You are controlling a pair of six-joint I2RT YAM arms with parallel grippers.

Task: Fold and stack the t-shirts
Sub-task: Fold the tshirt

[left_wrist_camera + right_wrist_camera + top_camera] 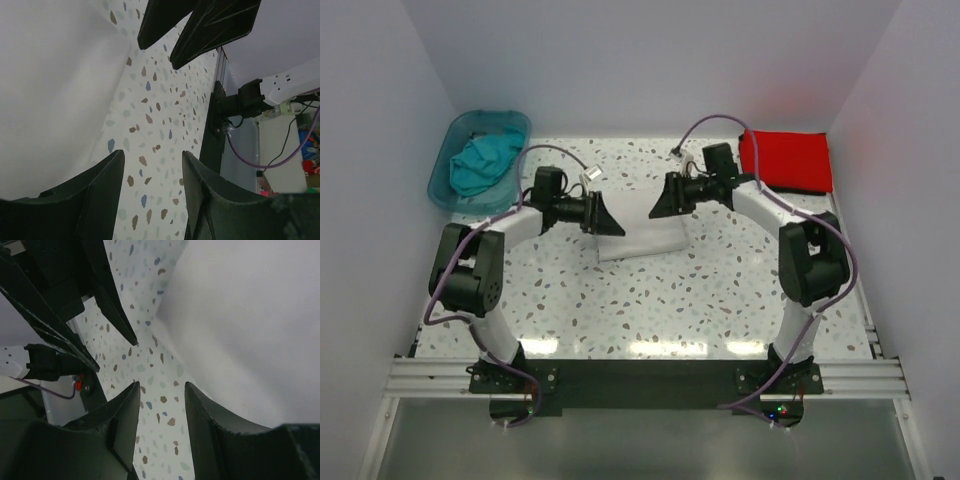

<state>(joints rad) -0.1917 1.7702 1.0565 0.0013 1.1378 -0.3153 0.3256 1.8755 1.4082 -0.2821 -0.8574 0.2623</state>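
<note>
The white t-shirt [642, 238] lies folded flat in the middle of the speckled table. My left gripper [612, 222] is at its left edge and my right gripper [660, 206] at its upper right edge, tips facing each other over it. Both are open and hold nothing. In the left wrist view the gripper [152, 155] hangs over bare table with the white cloth [50, 90] to its left. In the right wrist view the gripper [162, 386] has the cloth [250, 315] to its right. The red t-shirt [786, 160] lies folded at the back right. The teal t-shirt [485, 163] lies crumpled in the tub.
The translucent teal tub [447, 178] stands at the back left corner. White walls close in the table on three sides. A metal rail [640, 375] runs along the near edge. A white arm link [295, 82] shows beyond the table's edge.
</note>
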